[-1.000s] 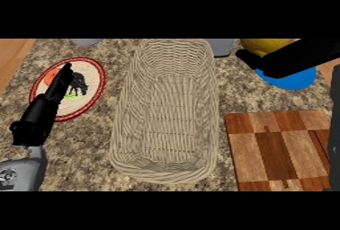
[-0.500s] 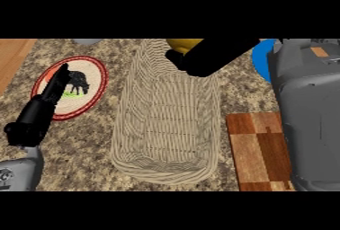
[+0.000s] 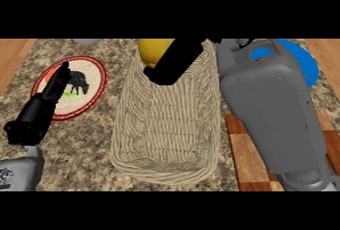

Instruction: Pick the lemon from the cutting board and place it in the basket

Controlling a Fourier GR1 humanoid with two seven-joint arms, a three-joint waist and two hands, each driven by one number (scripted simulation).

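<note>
The yellow lemon (image 3: 153, 50) is held in my right hand (image 3: 174, 63), whose black fingers curl round it and hide its right half. Hand and lemon hang over the far end of the long wicker basket (image 3: 166, 173), which lies lengthwise in the middle of the counter. My grey right forearm (image 3: 269, 108) crosses the wooden cutting board (image 3: 247, 164) at the right and covers most of it. At the left, my left hand (image 3: 41, 108) rests open, its straight fingers pointing up over the edge of a plate.
A round plate (image 3: 86, 92) with a red rim and a dark animal picture lies left of the basket. A blue round object (image 3: 299, 58) sits at the far right behind my forearm. A grey object (image 3: 85, 41) peeks in at the top left.
My right arm has swung left with the lemon, from the basket's far right corner to over its far end. The forearm now covers more of the cutting board. The left hand stays put.
</note>
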